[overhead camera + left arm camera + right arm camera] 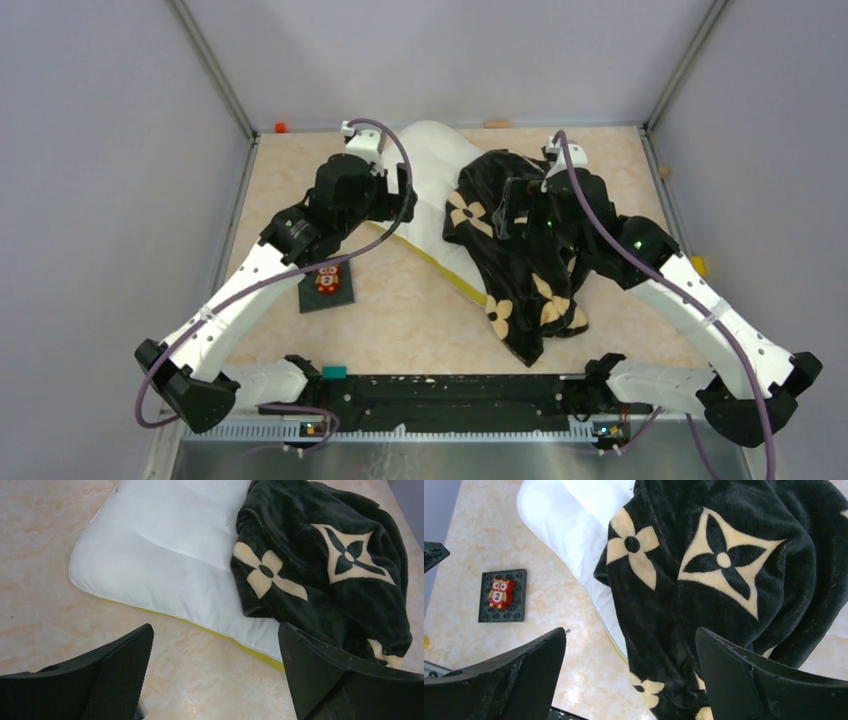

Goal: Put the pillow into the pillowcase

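Overlapping white pillow (165, 565): crumpled flower-printed pillowcase (310, 600)

Pillow (165, 565): plain white, with a yellow band along the edge nearest the left gripper (215, 630).
Pillowcase (320, 610): black, printed with cream-tan four-petal flowers and diamond motifs, one diamond just ahead of the right gripper (630, 632).
Toy-block base plate: dark grey, red owl bearing a white 2, left of the right gripper.
Table (40, 540): beige marbled with pale orange.
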Robot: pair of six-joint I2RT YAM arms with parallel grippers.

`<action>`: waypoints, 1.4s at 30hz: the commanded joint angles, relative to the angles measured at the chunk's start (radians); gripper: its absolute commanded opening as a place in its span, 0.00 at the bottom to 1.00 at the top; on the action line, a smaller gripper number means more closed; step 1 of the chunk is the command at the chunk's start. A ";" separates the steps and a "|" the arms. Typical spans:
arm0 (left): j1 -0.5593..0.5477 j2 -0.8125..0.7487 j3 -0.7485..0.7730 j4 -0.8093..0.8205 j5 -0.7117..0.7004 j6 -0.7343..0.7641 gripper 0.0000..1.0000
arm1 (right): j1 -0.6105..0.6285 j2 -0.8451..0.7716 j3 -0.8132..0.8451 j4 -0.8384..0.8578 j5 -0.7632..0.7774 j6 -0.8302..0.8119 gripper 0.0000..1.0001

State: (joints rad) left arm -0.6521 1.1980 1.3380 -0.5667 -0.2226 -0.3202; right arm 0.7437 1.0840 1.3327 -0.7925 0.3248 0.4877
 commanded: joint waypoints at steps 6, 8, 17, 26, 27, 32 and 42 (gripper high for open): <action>0.041 0.021 -0.033 0.044 -0.032 -0.048 0.99 | -0.009 -0.036 -0.108 0.045 0.076 0.028 0.99; 0.077 0.038 -0.035 0.062 0.007 -0.060 0.99 | -0.019 -0.027 -0.122 0.051 0.074 0.029 0.99; 0.264 0.217 -0.030 0.148 0.166 -0.133 0.99 | -0.122 0.028 -0.223 0.112 -0.010 0.048 0.99; 0.294 0.519 0.089 0.157 0.169 -0.162 0.99 | -0.171 0.071 -0.312 0.163 -0.002 0.072 0.99; 0.293 0.549 0.102 0.143 0.143 -0.168 0.99 | -0.177 0.078 -0.325 0.175 -0.009 0.073 0.99; 0.289 0.717 0.138 0.138 0.094 -0.219 0.99 | -0.211 0.147 -0.390 0.255 -0.053 0.075 0.99; 0.394 0.682 0.000 0.126 0.041 -0.341 0.00 | -0.220 0.468 -0.266 0.364 -0.174 0.040 0.93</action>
State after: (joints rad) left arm -0.3588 1.9747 1.4658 -0.4229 -0.1131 -0.6010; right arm 0.5278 1.4525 0.9638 -0.5007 0.2340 0.5499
